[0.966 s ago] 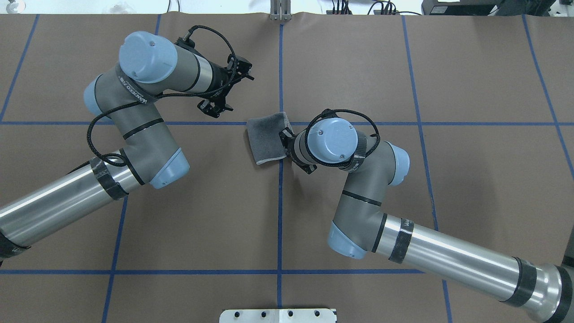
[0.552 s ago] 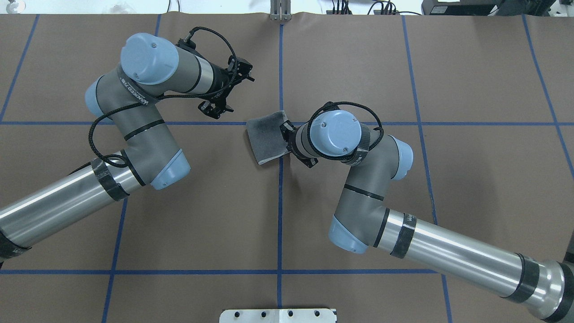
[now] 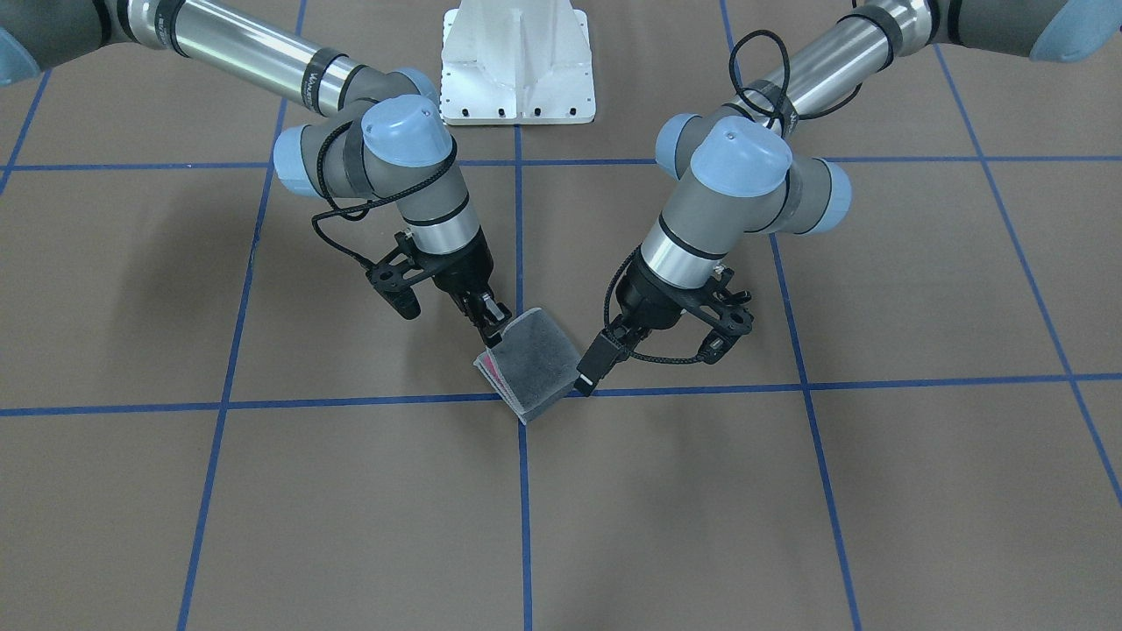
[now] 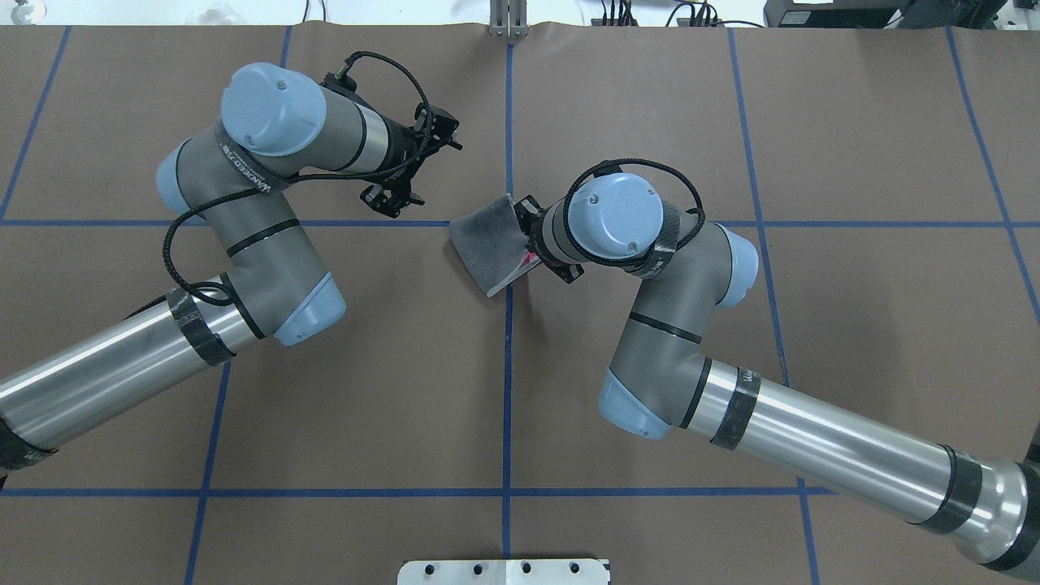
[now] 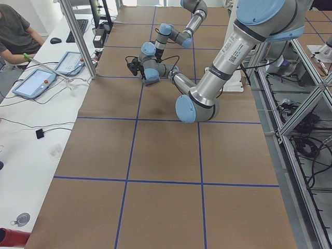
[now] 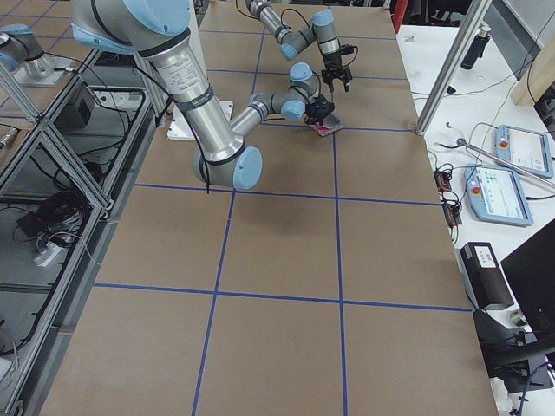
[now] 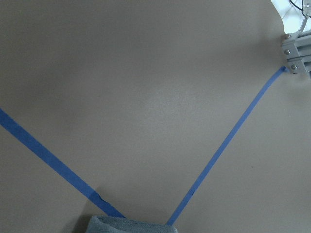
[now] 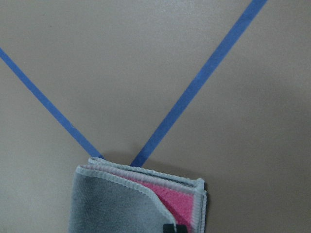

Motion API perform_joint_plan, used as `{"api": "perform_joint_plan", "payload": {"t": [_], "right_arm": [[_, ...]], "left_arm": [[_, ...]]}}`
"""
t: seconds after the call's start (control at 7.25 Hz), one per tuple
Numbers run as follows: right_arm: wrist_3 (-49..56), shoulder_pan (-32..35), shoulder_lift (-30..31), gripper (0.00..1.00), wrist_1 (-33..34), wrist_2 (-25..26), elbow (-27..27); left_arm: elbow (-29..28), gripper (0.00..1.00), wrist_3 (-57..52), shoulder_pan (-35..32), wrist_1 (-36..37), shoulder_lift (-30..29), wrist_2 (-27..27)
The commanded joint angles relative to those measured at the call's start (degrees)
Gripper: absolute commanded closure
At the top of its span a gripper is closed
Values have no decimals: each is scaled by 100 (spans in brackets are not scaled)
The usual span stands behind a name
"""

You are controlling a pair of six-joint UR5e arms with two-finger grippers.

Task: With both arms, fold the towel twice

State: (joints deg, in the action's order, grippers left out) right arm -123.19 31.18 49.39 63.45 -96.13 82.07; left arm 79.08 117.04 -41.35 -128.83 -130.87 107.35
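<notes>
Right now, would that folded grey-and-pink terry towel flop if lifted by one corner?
Probably floppy: the folded grey-and-pink terry towel has soft layers gaping at the pink corner. Likely light, being thin, and its fuzzy pile should resist slipping.

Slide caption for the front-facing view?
Right gripper pinches the folded towel at its edge while the left gripper hangs beside it.

left and right cameras face each other over the table (image 4: 366, 406) — close wrist views share the towel (image 8: 112, 204)
</notes>
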Motion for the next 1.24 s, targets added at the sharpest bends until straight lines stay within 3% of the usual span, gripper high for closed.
{"api": "perform_joint_plan", "payload": {"t": [0.0,0.83,0.97,1.1], "right_arm": [[49,107,-35,100,0,7,-7],[111,151,-202,100,-26,86,-376],[119,151,-193,96,-26,86,-376],[180,151,-193,83,-26,86,-376]], "left_arm": [[2,0,3,4,-2,0,-3],[11,0,3,4,7,0,-12],[3,0,3,13,7,9,-12],[2,0,3,13,7,9,-12]]}}
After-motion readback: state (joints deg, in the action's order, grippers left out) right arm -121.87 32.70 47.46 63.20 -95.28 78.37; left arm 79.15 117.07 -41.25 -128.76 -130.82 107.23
